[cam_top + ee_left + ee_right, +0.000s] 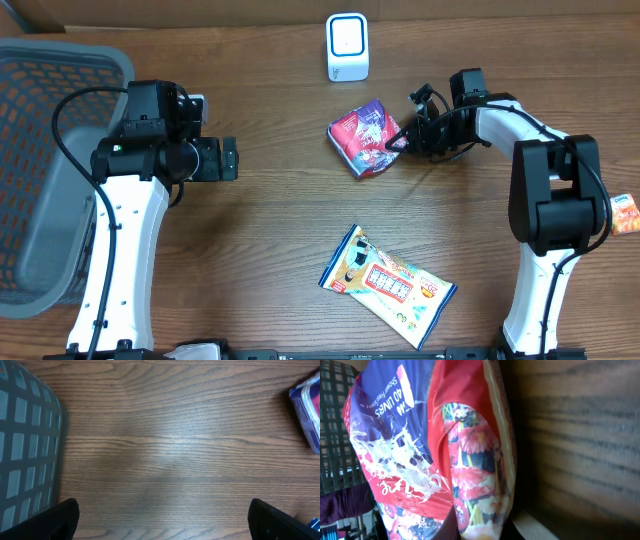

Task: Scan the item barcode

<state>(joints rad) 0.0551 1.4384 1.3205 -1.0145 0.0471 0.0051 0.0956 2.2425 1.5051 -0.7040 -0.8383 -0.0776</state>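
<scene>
nearest the arm bases, a flat yellow and blue snack pouch (387,287) lies alone on the wooden table (270,230), and only the overhead view shows it whole. farther in, the left gripper (165,521) hangs over bare wood, its fingers spread wide with nothing between them. its wrist view catches the grey mesh basket (25,445) at the left and an edge of the red and purple packet (309,410) at the right border. across from it, the right gripper (408,140) is clenched on that packet's right edge, mid-table. the right wrist view fills with the packet's flower print and lettering, too small to read from overhead. whether the packet is off the wood cannot be told. at the far edge the white scanner (347,47) stands upright, near the packet but apart from it, seen overhead only.
</scene>
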